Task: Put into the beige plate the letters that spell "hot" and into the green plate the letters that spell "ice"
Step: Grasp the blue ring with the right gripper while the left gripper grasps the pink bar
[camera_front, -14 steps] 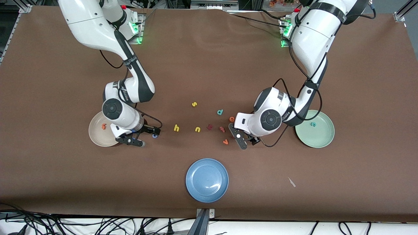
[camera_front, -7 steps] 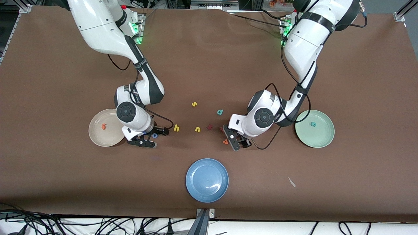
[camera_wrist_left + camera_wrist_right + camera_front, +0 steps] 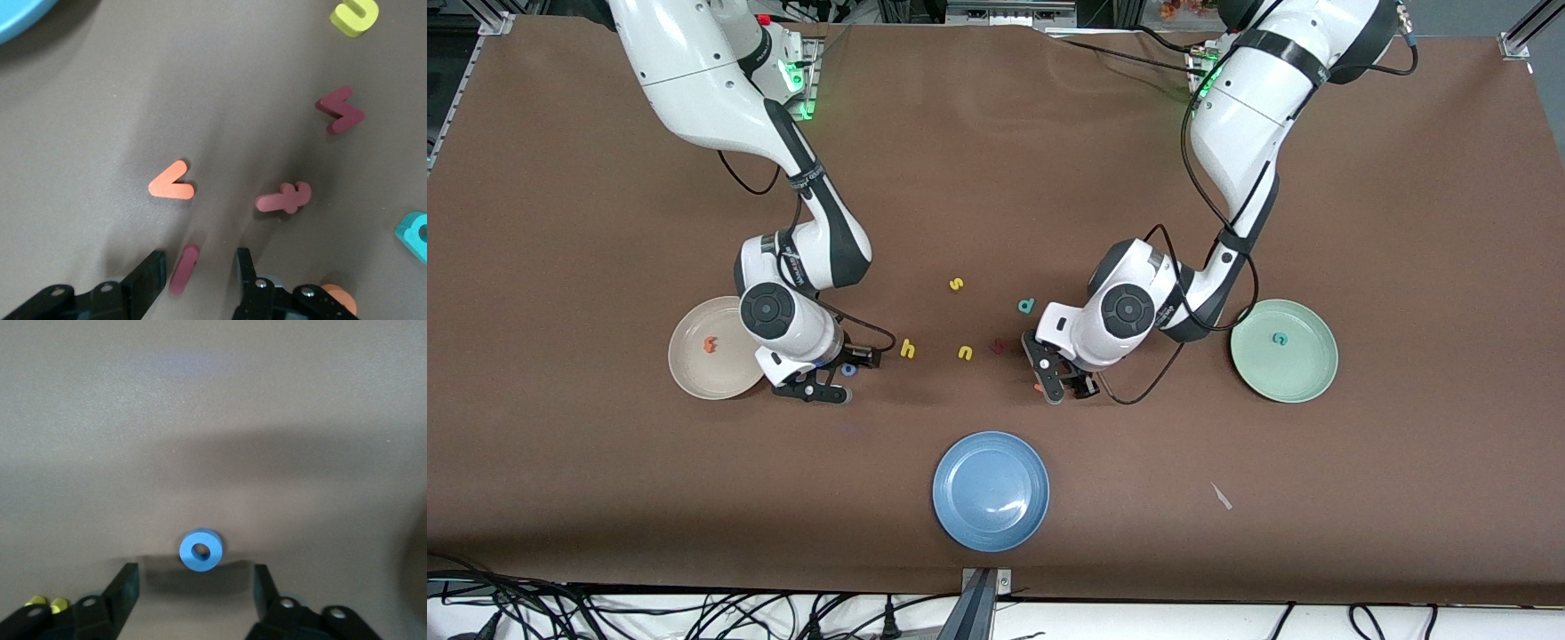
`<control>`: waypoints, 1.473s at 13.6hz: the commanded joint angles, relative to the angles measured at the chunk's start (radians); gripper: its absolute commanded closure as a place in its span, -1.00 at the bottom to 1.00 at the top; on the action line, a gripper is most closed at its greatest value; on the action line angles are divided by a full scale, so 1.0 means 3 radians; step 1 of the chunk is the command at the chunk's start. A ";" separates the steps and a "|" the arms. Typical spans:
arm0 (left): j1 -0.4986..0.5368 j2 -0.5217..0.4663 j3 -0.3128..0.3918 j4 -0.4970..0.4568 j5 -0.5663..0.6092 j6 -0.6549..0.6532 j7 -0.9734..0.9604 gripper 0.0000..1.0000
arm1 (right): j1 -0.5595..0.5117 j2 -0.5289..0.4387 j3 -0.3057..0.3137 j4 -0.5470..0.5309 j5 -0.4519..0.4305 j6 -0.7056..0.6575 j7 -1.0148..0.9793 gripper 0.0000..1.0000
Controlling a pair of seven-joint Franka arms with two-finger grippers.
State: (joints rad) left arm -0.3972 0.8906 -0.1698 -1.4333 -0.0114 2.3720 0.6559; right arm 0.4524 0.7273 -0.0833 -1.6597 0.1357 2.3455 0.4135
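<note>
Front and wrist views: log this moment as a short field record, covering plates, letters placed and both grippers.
beige plate: holds orange t
green plate: holds teal c
blue plate: no letters
left gripper: low over table, open jaws around dark red i
right gripper: low over table beside beige plate, open jaws either side of blue o
loose on table: yellow h, yellow n

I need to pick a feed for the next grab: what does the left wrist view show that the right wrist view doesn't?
Left wrist only: the dark red i between the left gripper jaws, which stand open, with the orange v, pinkish t and part of the blue plate.
Right wrist only: the blue o just ahead of the right gripper, jaws open.
Both: the brown table.
</note>
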 commanded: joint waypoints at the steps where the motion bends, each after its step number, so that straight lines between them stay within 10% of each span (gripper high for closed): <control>1: -0.0062 0.0048 0.0034 0.0063 0.0053 -0.0002 0.0048 0.67 | -0.0025 0.0076 0.0007 0.0133 -0.0043 -0.0066 -0.0095 -0.30; 3: -0.0062 0.0048 0.0039 0.0063 0.0058 -0.0012 0.0043 0.97 | -0.0040 0.0076 0.0002 0.0133 -0.0043 -0.0061 -0.0100 -0.17; 10: -0.0046 -0.0054 0.0044 0.0073 0.0105 -0.0231 0.0033 1.00 | -0.0046 0.0158 0.0002 0.0214 -0.0033 -0.0066 -0.0100 -0.09; 20: 0.0331 -0.0530 0.0157 0.0032 0.0308 -0.2169 0.0048 1.00 | -0.0046 0.0168 0.0002 0.0230 -0.0018 -0.0061 -0.0095 0.29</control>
State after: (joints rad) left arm -0.3437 0.7591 -0.1254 -1.4012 0.0263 1.7872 0.6554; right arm 0.4458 0.7504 -0.0903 -1.6258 0.1355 2.3358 0.3931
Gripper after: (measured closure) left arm 0.925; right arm 0.648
